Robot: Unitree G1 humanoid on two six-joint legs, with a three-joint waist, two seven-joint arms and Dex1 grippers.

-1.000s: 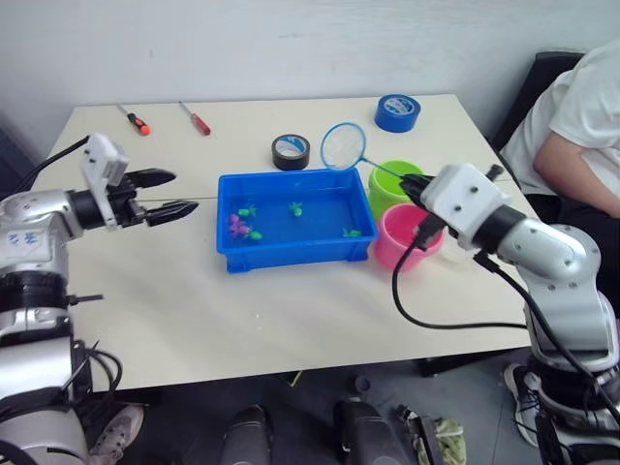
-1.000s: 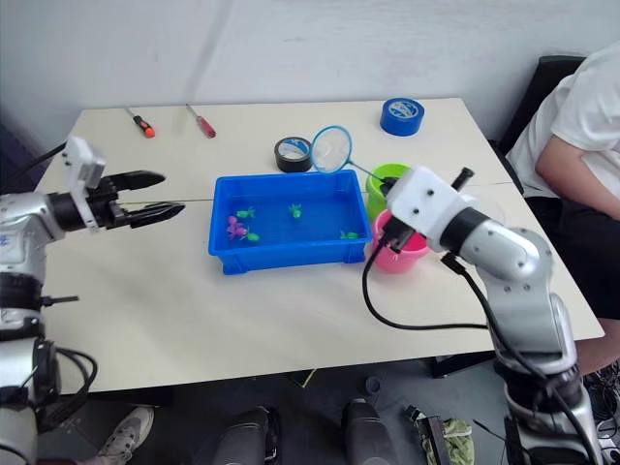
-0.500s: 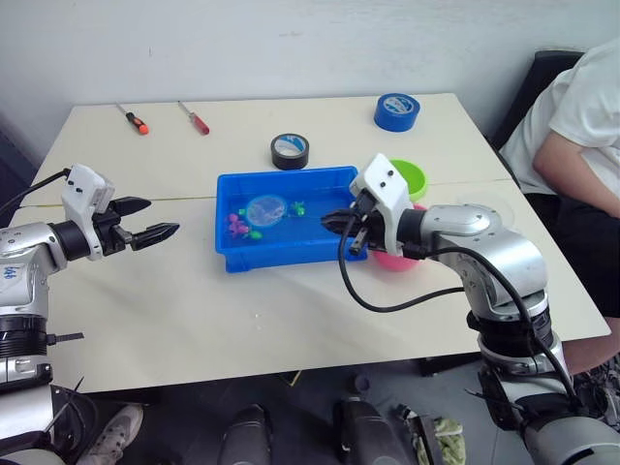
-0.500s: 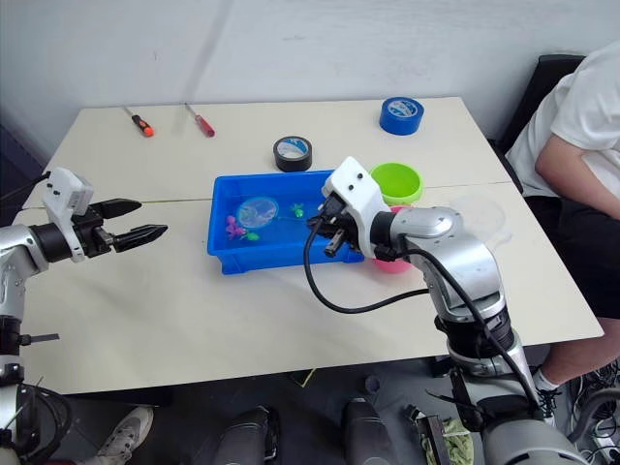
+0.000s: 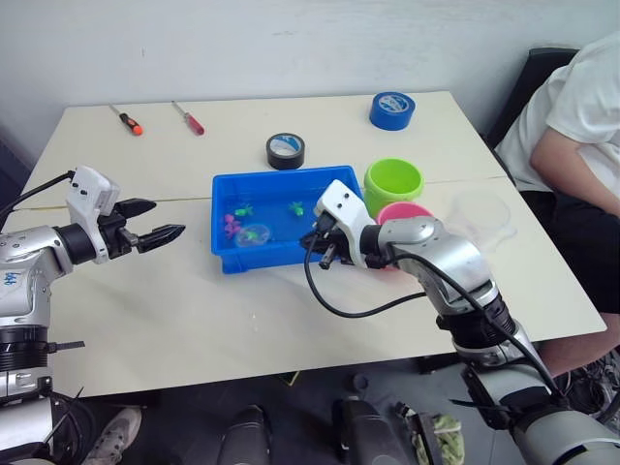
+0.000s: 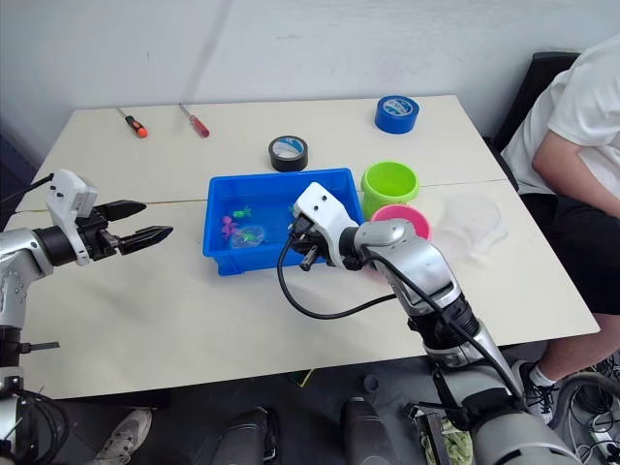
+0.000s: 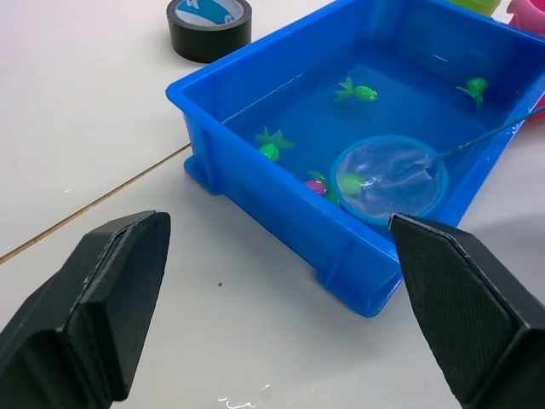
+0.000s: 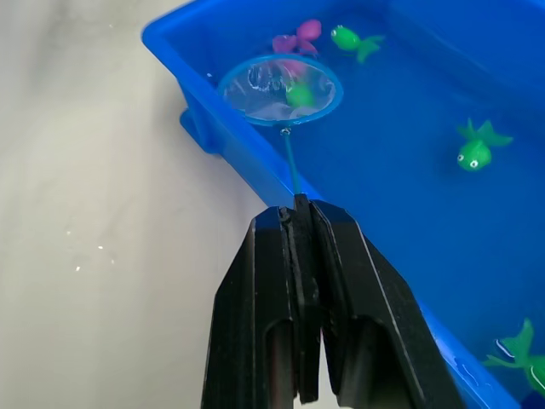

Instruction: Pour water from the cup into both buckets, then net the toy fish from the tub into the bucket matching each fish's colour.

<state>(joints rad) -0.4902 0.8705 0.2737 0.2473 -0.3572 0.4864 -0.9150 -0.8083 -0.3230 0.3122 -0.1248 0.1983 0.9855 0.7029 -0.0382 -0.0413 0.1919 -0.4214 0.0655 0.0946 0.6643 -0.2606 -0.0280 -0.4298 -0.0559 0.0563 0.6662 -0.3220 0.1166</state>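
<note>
Left eye view: no writing can be read on the black tape roll (image 5: 286,150) or the blue tape roll (image 5: 391,110) at the far side of the pale table (image 5: 174,300). The shallow bright blue plastic tub (image 5: 229,254) sits mid-table, with bare tabletop to its left and near side. Just right of it stand the lime green round bucket (image 5: 393,183) and, nearer, the pink bucket (image 5: 404,212); the clear plastic measuring cup (image 5: 481,214) lies further right. Two screwdrivers (image 5: 126,118) rest at the far left. A person's white sleeve (image 5: 572,107) shows at the right edge.

Right eye view: the left gripper (image 6: 145,225) hovers over bare table well left of the tub, fingers parted, empty.

Left wrist view: the round blue-rimmed net (image 7: 389,179) is dipped in the water near the tub's near wall, with a green toy fish (image 7: 350,182) in its hoop; more green ones and a pink one lie around it.

Right wrist view: the right gripper (image 8: 300,223) is closed tight on the net's thin handle, over the tub's near rim.
</note>
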